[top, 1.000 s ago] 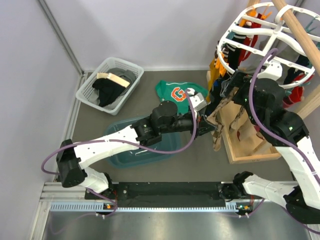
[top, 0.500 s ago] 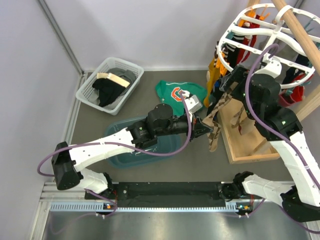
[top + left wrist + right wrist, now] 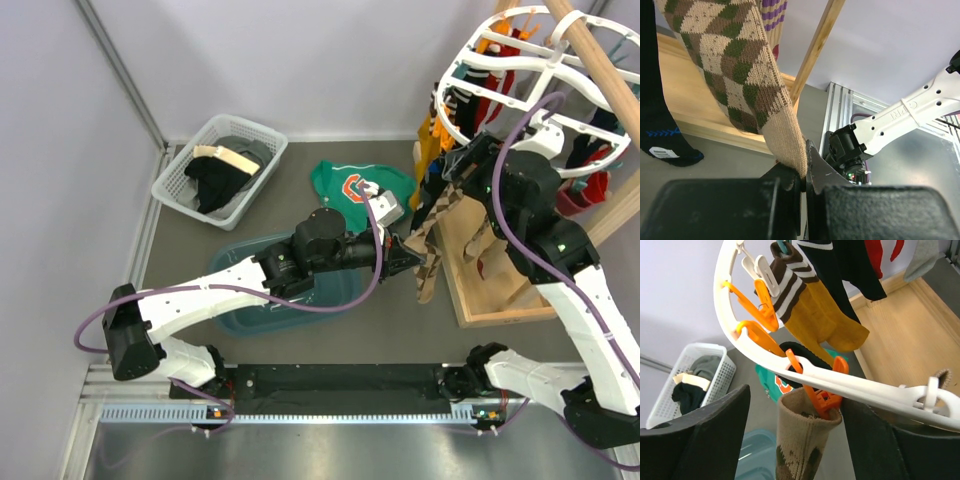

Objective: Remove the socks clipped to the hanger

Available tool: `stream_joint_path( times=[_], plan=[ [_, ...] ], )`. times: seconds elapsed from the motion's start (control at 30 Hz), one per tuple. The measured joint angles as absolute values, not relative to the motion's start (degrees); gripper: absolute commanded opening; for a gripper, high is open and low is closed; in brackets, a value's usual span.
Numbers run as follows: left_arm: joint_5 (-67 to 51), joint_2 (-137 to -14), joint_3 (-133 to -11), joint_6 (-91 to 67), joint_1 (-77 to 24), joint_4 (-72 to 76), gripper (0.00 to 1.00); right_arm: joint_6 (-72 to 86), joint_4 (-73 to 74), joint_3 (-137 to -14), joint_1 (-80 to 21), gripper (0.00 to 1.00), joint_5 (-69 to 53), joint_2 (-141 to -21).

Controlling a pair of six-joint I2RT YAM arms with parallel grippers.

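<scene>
The white hanger (image 3: 500, 60) hangs at the top right with several socks clipped to it. A tan-brown argyle sock (image 3: 432, 250) hangs from its near-left rim. My left gripper (image 3: 408, 258) is shut on that sock's heel, pinched between the jaws (image 3: 805, 167). In the right wrist view the sock's cuff (image 3: 805, 440) is held by an orange clip (image 3: 822, 400) under the hanger rim (image 3: 865, 387). My right gripper (image 3: 797, 407) is open, one finger on each side of cuff and clip. A mustard sock (image 3: 825, 320) and a black sock (image 3: 850, 265) hang behind.
A white mesh basket (image 3: 215, 165) of dark clothes stands at the back left. A green sweatshirt (image 3: 355, 185) lies on the floor, with a blue bin (image 3: 250, 290) under my left arm. The wooden stand's base (image 3: 500, 290) and pole (image 3: 600, 60) are on the right.
My left gripper has drawn the argyle sock's heel slightly left and nearer. My right gripper has shifted toward the clip and its jaws have narrowed a little.
</scene>
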State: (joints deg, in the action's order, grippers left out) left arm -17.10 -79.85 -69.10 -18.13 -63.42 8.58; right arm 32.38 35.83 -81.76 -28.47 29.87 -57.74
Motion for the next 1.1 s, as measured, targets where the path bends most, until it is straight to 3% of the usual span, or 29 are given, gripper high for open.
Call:
stream_joint_path(
  times=[0.3,0.37,0.47,0.5,0.6,0.9,1.1],
  plan=[
    [-17.08,-79.85,-68.90,-18.15,-63.42,8.58,0.00,34.59,35.20,-81.76,-28.03,0.49,31.73,-57.74],
    [-17.08,-79.85,-68.62,-18.15,-63.42,8.56,0.00,35.24,35.18,-81.76,-27.90,0.48,32.51,-57.74],
    [-17.08,-79.85,-68.31,-18.22,-63.42,8.56,0.00,36.03,35.18,-81.76,-27.83,0.26,33.21,-57.74],
    [-17.08,-79.85,-68.23,-18.26,-63.42,8.56,0.00,36.16,35.18,-81.76,-27.79,0.14,33.34,-57.74],
    [-17.08,-79.85,-68.14,-18.33,-63.44,8.54,0.00,36.73,34.72,-81.76,-27.66,0.00,33.26,-57.71],
    [-14.90,-79.31,-67.37,-18.26,-63.42,7.64,0.00,36.62,34.68,-81.76,-27.59,0.00,33.17,-57.17],
    [-3.92,-74.43,-66.26,-18.04,-62.78,-0.91,0.00,35.99,34.79,-81.76,-27.55,0.00,31.86,-56.62]
  ],
)
